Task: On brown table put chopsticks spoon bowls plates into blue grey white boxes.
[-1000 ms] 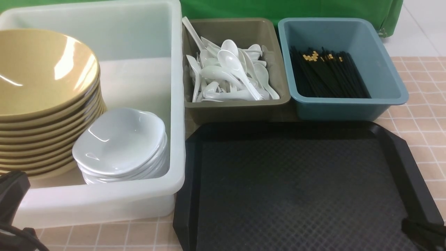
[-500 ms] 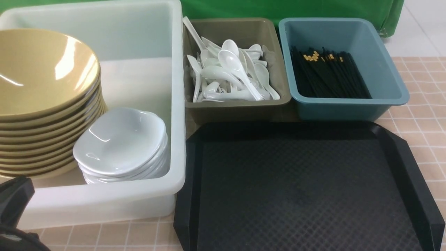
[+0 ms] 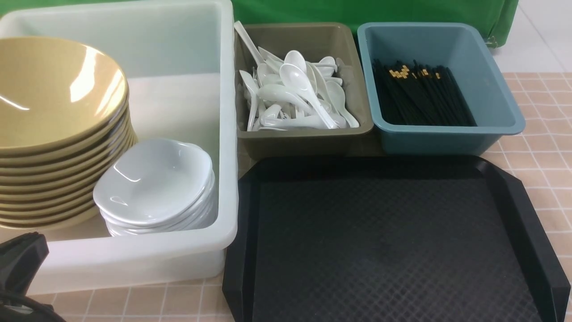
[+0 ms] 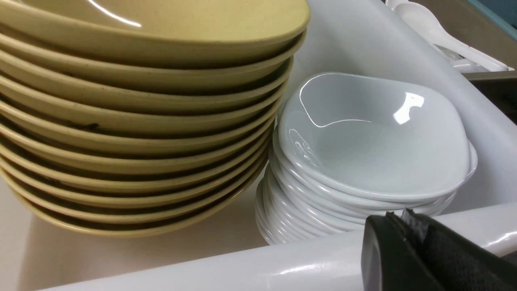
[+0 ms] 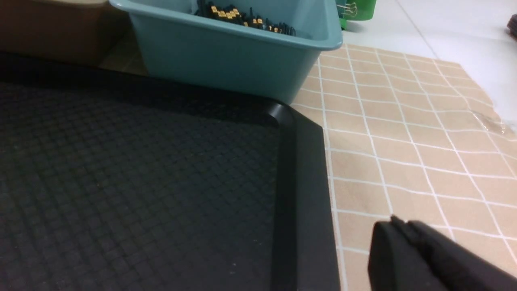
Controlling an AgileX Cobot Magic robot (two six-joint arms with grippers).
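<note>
The left tool (image 4: pixel 404 216) is sitting closed and empty beside the white box (image 4: pixel 363 40). The right tool (image 5: pixel 394 222) is hanging closed over the bench (image 5: pixel 404 133).

free: black tray (image 3: pixel 389 241) bare | blocked: white box (image 3: pixel 134 255) crowded by bowls (image 3: pixel 53 129), plates (image 3: pixel 156 188)

I count three boxes on brown table (image 3: pixel 545 147): one large white box (image 3: pixel 134 264), one olive-grey box (image 3: pixel 304 141), one teal-blue box (image 3: pixel 447 138); one black tray (image 3: pixel 389 241) in front. Tan bowls (image 3: pixel 53 112) in single stack, about ten by rims I can make out. White plates (image 3: pixel 154 185) in single stack, roughly eight, lower edges hard to separate. Spoons (image 3: pixel 292 98) heaped, well over a dozen, exact number unclear. Chopsticks (image 3: pixel 422 96) bundled, too many to count
</note>
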